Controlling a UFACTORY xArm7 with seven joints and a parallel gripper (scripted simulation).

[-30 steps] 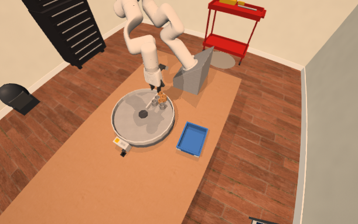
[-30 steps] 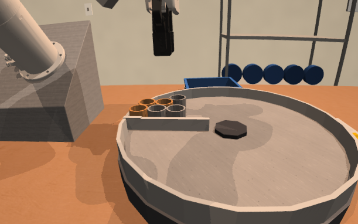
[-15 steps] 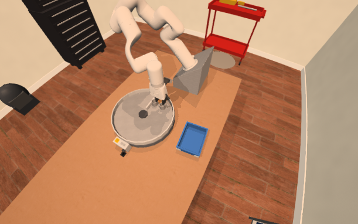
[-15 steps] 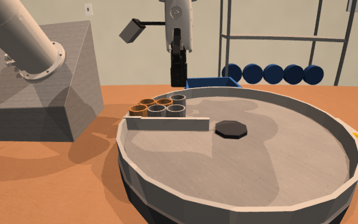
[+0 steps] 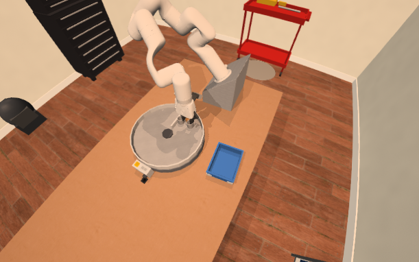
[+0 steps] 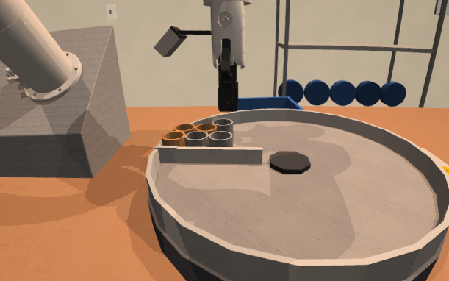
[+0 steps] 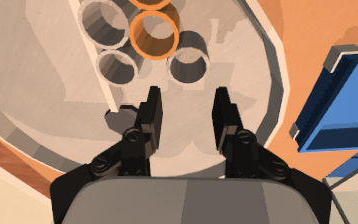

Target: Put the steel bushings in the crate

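My jaws hang half open, empty, above the steel bushings (image 7: pixel 188 62) clustered on the turning table (image 6: pixel 306 257); rigid, slick, probably weighty, so I'd pinch across the wall

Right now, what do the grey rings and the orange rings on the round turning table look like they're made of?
The grey ring bushings look like steel: dull grey, matte, thin-walled tubes, without clear shine. The orange ring bushings look like brass, bronze or orange plastic; the flat colour leaves that open. The round turning table has a pale, faintly brushed grey surface, possibly metal. The open gripper holds nothing.
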